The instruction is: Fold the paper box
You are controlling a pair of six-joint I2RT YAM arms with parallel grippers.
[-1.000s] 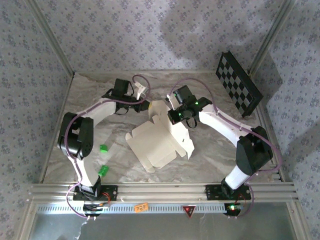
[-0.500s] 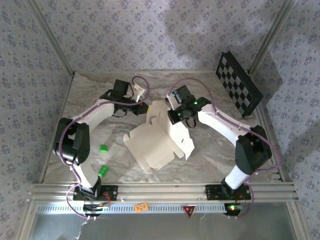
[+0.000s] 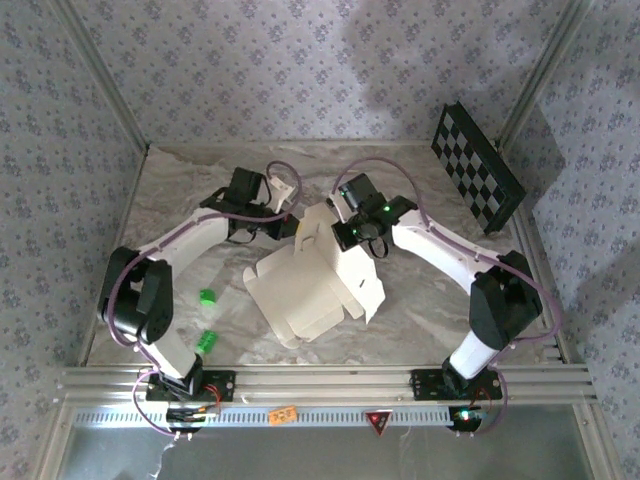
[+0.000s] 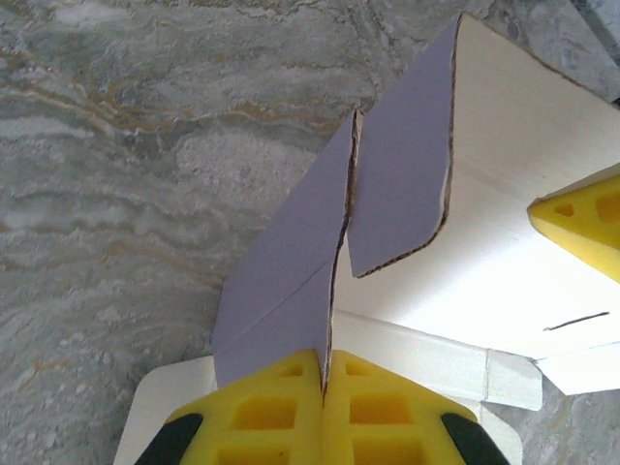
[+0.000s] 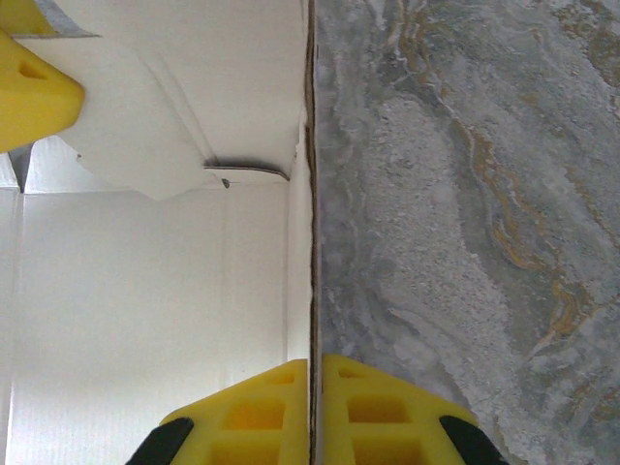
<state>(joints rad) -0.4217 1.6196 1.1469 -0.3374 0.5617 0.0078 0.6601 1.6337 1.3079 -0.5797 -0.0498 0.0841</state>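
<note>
Looks like the middle of the fold, nowhere near done. Got the paper box (image 3: pixel 312 290) sitting roughly mid-table (image 3: pixel 430 300), right between the two arms, mostly opened out with the cream inside facing up and a couple of panels lifted at the far end. Seeing the left gripper (image 3: pixel 292 224) pinched tight on the edge of a raised flap (image 4: pixel 291 281), lavender side out, pads squeezed together with just the card between them in the left wrist view (image 4: pixel 325 387). Same deal for the right gripper (image 3: pixel 343 238): clamped narrow on a standing wall (image 5: pixel 308 194), seen edge-on from its own camera (image 5: pixel 312 387), cream face on one side and bare marble on the other. Probably gripping both at once so the flap and the wall can be brought together at a corner without the thin card springing back flat. Also guessing the edge pinch is there to leave the creases free to bend. Can't tell whether any tab is actually tucked into a slot yet. Worth watching for the flat part sliding on the smooth top, or the card buckling off-crease. Also a couple of green bits (image 3: pixel 207 296) off to the left and a checkerboard panel (image 3: pixel 478 168) leaning at far right, both well apart from the action.
</note>
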